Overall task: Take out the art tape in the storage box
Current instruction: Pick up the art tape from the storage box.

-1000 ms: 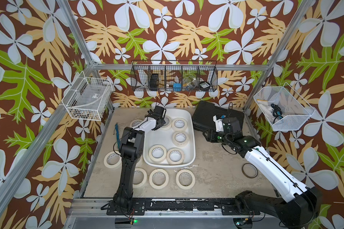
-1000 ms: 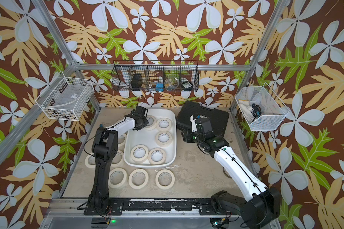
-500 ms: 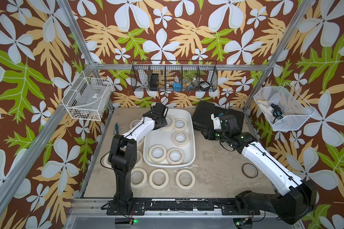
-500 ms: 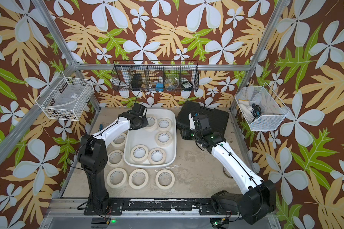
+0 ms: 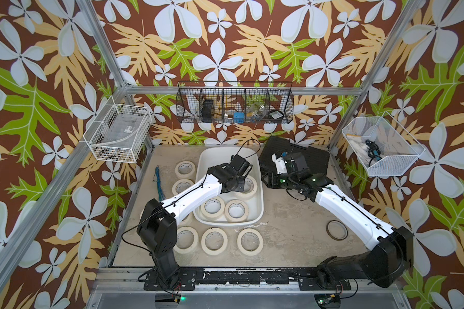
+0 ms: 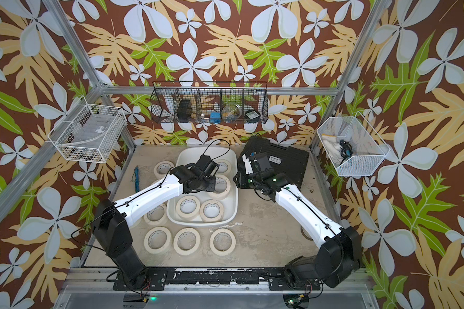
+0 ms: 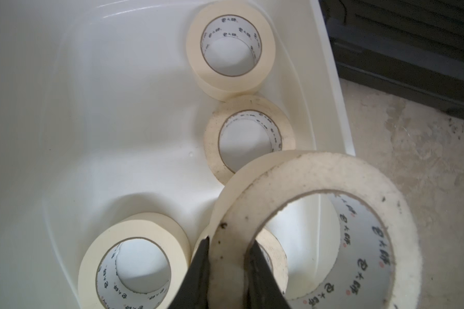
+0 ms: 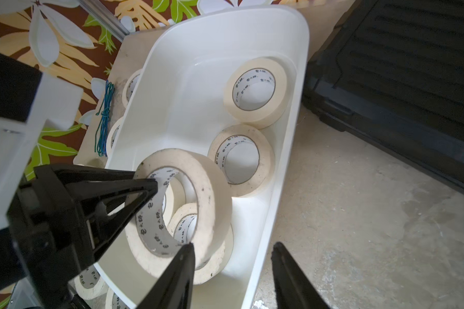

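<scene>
**A:** Where is the tape that the coming move turns on?

**B:** In the left gripper point(image 7: 228, 240); its jaws are clamped across the wall of one tape roll point(image 7: 332, 172), one finger inside the core, one outside; the roll hangs above the storage box point(image 5: 214, 156), tipped nearly on edge.

**A:** And seen from the right gripper point(image 8: 233, 244)?

**B:** Just ahead of it, toward the box; the roll's hole faces roughly that way; those jaws stand apart with nothing clamped; whether a tip touches the roll, I cannot tell.

**A:** Which arm is nearer?

**B:** The left holds it; the right hovers just beside the box's right rim; I'd judge the next move is either a handover or a carry over that rim.

**A:** What does the box hold?

**B:** At least four flat rolls point(image 7: 134, 224) on its floor; one lies right under the held roll; the spare rolls point(image 5: 214, 251) lie on the table point(image 5: 292, 227), in front and left of the box.
</scene>
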### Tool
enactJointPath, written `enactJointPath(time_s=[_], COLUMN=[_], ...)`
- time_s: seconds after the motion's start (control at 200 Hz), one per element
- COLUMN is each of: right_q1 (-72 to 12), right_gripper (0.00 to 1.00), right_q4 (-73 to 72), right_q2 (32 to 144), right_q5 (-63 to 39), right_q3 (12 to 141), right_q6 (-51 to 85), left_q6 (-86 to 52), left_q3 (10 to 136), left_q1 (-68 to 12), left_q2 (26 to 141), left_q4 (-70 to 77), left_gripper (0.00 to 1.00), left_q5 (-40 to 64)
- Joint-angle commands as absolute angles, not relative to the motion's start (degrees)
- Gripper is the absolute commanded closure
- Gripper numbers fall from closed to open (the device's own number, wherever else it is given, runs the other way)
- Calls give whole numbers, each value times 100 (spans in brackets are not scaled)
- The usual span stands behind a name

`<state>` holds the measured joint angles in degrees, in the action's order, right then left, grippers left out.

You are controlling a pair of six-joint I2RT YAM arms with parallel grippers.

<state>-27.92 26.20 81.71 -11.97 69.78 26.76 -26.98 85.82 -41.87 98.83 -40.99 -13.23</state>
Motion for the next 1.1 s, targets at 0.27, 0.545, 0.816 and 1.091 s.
enactJointPath(time_s=[0.27,0.545,0.816,1.091], right_q1=[-3082,-3198,-3297,-3347], right_gripper=[54,64,51,52], right_q4=[2470,2458,2540,2689], right_q2=[8437,8489,8420,8303], right_q5=[-887,-645,-625,-485], right_q3=[6814,6662,6662,6590], right_q6=[2558,2558,2440,2267], left_q6=[-2611,-2671,-2654,-2715], left_q3=[8420,8401,8383,8367], left_q1=[-4632,-4632,-4632,-4632], left_q2=[9598,9616,9650,9620], left_q4=[-3639,-3647,-3709,-3680], left_gripper=[96,96,96,96], left_q5=[-853,-792,-803,-757])
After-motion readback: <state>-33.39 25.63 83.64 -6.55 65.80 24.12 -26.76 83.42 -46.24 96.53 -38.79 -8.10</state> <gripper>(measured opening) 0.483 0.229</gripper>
